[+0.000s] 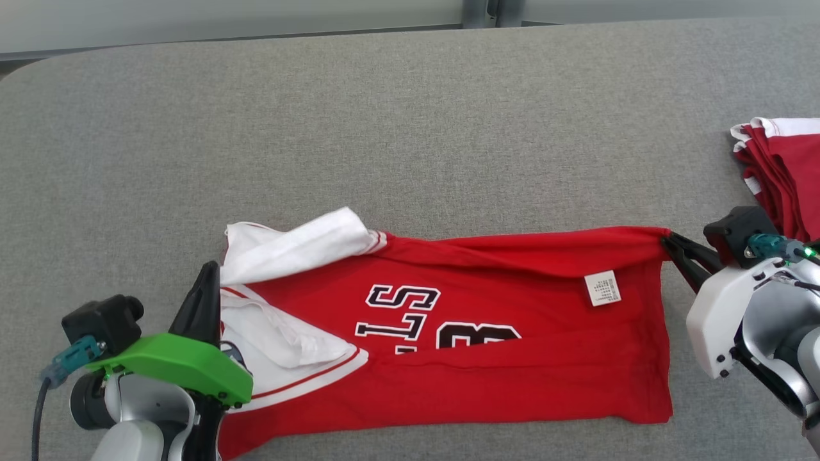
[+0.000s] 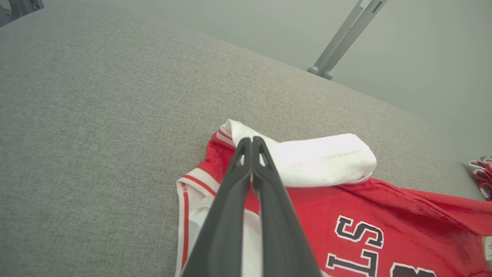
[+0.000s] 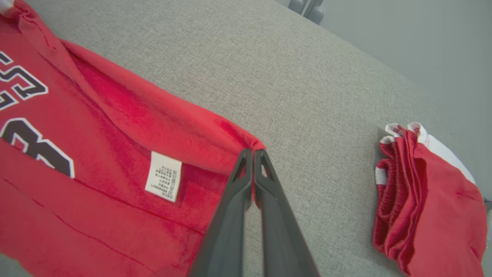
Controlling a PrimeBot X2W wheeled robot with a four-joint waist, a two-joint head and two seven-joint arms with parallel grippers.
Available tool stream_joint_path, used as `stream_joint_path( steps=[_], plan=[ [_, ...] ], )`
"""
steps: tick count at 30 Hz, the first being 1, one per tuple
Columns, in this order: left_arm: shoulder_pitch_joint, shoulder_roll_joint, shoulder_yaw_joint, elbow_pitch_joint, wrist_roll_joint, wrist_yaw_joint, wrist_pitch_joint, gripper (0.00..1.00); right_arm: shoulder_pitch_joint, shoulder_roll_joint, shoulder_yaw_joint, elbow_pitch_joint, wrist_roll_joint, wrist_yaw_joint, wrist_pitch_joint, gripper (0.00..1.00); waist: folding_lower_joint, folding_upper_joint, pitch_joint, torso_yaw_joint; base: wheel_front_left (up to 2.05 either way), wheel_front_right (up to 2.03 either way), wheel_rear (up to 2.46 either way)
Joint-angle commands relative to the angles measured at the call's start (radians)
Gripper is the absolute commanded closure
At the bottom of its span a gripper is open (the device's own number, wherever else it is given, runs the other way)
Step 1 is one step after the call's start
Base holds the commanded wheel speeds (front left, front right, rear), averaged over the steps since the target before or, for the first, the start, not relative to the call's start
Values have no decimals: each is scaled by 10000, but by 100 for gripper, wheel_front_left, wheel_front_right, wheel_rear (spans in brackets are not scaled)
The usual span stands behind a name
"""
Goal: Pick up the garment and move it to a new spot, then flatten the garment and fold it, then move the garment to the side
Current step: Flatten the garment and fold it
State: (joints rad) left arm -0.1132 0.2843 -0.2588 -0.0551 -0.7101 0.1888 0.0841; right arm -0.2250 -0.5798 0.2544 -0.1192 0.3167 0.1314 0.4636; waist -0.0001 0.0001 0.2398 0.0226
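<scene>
At lower left, the left gripper [image 1: 207,267] is clenched on the white sleeve of the red jersey [image 1: 487,384], its wrist pointing up-frame. At right, the right gripper [image 1: 667,239] pinches the jersey's hem corner, forearm cut off. The jersey lies mid-counter [image 1: 384,128], its lettering partly hidden. A folded red garment [image 1: 785,169] sits at the right edge.

— What are you seeing around you?
— I'm looking across a grey woven surface [image 1: 410,128] that's rounding off at its far left corner. Beyond it a grey metal post [image 2: 346,36] is standing against plain pale grey; soft light is falling evenly.
</scene>
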Motion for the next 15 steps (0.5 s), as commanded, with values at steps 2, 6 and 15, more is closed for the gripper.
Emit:
stream_joint_path(
  steps=[2, 6, 15],
  plan=[
    [359, 35, 80, -177, -198, 113, 65, 100, 84, -250, 285, 161, 79, -16, -86, 100, 1, -1, -50, 47, 0, 0, 0],
    [920, 33, 111, -522, -403, 230, 237, 100, -174, -903, 1085, 529, -62, -16, -179, 100, 1, -1, -109, 139, 0, 0, 0],
    [1946, -57, 54, -1109, -842, 386, 513, 100, -425, -1383, 1737, 1468, 395, -16, -58, 100, 1, -1, -427, 507, 0, 0, 0]
  ],
)
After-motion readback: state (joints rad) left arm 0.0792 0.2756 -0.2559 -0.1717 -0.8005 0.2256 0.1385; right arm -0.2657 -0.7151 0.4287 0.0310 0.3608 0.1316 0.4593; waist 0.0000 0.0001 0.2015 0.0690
